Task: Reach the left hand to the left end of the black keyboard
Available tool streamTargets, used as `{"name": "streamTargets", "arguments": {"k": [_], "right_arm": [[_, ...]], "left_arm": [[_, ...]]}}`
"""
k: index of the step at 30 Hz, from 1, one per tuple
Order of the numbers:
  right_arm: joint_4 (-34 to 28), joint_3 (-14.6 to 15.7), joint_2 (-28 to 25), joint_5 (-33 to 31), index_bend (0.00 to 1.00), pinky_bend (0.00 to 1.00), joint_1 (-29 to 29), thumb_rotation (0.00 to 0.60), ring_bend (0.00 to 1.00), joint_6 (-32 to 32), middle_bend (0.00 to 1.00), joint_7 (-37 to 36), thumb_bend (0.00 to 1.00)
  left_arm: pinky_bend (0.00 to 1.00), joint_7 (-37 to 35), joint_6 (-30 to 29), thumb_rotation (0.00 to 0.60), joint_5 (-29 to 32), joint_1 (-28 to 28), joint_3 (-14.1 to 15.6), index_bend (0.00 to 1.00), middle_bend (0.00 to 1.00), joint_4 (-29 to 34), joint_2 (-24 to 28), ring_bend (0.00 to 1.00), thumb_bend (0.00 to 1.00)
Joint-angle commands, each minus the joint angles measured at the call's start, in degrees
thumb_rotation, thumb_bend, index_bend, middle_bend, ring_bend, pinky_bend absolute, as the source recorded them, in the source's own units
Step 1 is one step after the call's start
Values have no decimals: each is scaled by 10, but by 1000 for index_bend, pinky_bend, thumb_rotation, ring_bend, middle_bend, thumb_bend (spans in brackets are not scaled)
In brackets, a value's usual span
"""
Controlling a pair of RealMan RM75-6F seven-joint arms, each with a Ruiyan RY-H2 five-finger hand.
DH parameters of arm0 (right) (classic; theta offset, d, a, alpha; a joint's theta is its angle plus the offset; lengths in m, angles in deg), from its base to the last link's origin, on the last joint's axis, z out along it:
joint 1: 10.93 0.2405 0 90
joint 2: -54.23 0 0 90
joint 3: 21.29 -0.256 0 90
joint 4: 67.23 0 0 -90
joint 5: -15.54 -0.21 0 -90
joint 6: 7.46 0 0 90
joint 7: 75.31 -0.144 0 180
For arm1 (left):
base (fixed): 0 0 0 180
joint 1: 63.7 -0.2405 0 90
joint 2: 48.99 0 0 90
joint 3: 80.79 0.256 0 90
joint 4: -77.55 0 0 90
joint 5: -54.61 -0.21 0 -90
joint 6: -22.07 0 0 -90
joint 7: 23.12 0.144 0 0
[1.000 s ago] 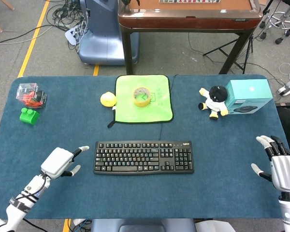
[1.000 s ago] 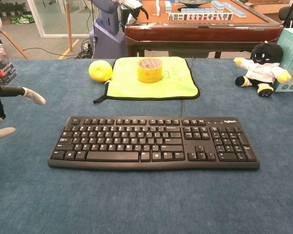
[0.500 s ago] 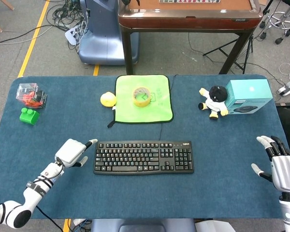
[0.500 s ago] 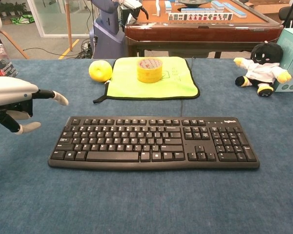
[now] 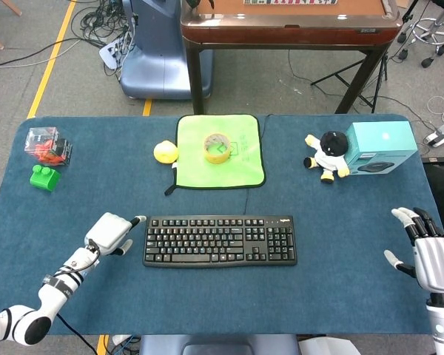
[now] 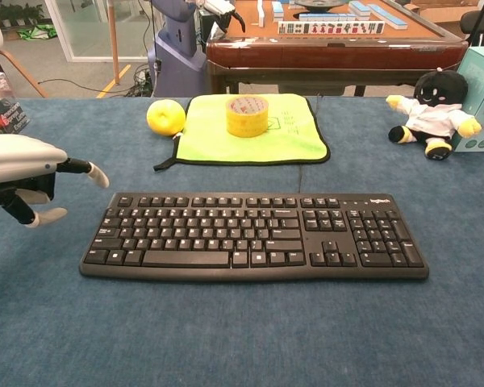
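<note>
The black keyboard (image 5: 220,240) (image 6: 254,235) lies flat near the table's middle, its cable running back under the cloth. My left hand (image 5: 111,234) (image 6: 28,173) hovers just beside the keyboard's left end, fingers spread and pointing toward it, holding nothing. A small gap separates the fingertips (image 5: 139,220) from the keyboard's corner. My right hand (image 5: 426,251) hovers far right, near the table's edge, fingers apart and empty; the chest view does not show it.
A green cloth (image 5: 220,151) with a yellow tape roll (image 5: 217,147) lies behind the keyboard, a yellow ball (image 5: 165,152) beside it. Green block (image 5: 44,177) and a clear box of red pieces (image 5: 47,144) sit far left. A plush toy (image 5: 327,154) and teal box (image 5: 379,146) stand far right.
My left hand has moved right and forward from the table's left front area to just beside the keyboard's left end, then settled slightly lower. The right hand has not moved.
</note>
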Motion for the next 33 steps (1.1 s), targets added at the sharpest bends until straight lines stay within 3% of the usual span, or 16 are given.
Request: {"name": "streamTargets", "arguments": {"k": [1, 33], "right_arm": [[-1, 0, 0, -2, 234, 484, 1, 600, 150, 3, 241, 3, 96], [-4, -2, -2, -9, 234, 484, 1, 600, 150, 6, 241, 5, 96]], "left_arm": [[1000, 3, 1, 600, 5, 3, 4, 198, 1000, -2, 0, 893, 431], [1000, 63, -8, 600, 74, 45, 29, 198, 1000, 2, -38, 907, 469]]}}
